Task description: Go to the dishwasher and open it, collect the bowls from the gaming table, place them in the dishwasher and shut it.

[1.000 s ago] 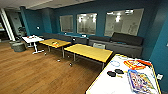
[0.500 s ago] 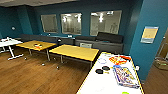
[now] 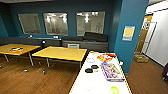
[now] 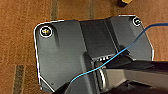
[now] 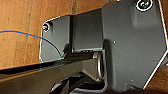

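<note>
The gaming table (image 3: 82, 83), long and white-topped with a thin yellow edge, runs from the lower right of the head view toward the room's middle. On it sit two dark bowls (image 3: 89, 70) close together and a pale bowl (image 3: 90, 60) farther back. A small green bowl (image 3: 114, 89) stands near the front edge. Colourful board-game boxes (image 3: 111, 71) lie along the table's right side. The dishwasher is out of view. Both wrist views look down past my own dark plate onto wooden floor (image 4: 20, 20).
Two yellow-topped tables (image 3: 61, 53) stand left of the gaming table on metal legs. A dark bench (image 3: 85, 45) runs along the teal wall under three windows. A teal pillar (image 3: 130, 37) stands right of the table, with a cardboard box (image 3: 140, 58) on the floor beyond.
The whole head view has shifted: the yellow tables slid left and the white gaming table now sits nearer the middle, so the camera has moved.
</note>
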Robot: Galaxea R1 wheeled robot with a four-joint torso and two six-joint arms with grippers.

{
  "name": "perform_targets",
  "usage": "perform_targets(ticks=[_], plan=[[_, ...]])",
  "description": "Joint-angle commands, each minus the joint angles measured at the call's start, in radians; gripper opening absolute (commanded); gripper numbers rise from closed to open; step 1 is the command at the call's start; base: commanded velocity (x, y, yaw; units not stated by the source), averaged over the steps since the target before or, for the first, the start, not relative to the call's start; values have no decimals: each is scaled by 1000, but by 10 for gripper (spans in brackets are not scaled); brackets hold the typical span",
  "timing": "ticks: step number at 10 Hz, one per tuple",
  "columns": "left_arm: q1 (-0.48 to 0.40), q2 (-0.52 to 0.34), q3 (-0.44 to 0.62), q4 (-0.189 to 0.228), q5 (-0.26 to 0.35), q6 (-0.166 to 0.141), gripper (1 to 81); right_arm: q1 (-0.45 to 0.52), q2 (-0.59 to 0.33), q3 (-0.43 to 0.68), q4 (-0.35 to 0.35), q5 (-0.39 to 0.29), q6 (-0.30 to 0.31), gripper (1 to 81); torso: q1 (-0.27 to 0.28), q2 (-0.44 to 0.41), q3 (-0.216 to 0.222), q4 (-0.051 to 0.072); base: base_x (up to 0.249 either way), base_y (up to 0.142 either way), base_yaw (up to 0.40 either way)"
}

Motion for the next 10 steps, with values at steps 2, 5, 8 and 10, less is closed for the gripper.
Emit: perform_targets(ticks=[2, 5, 8, 10], plan=[[-47, -1, 4, 12, 49, 2, 811, 47, 2, 5, -11, -58, -3, 811, 0, 0, 0, 0, 0, 0, -400], [-49, -1, 7, 8, 48, 2, 811, 47, 4, 5, -11, -58, -3, 811, 0, 0, 0, 0, 0, 0, -371], [-47, -3, 7, 3, 46, 4, 811, 47, 4, 5, -11, -58, -1, 811, 0, 0, 0, 0, 0, -21, 0], [-49, -1, 7, -1, 46, 1, 811, 47, 5, 5, -11, -58, -3, 811, 0, 0, 0, 0, 0, 0, 0]])
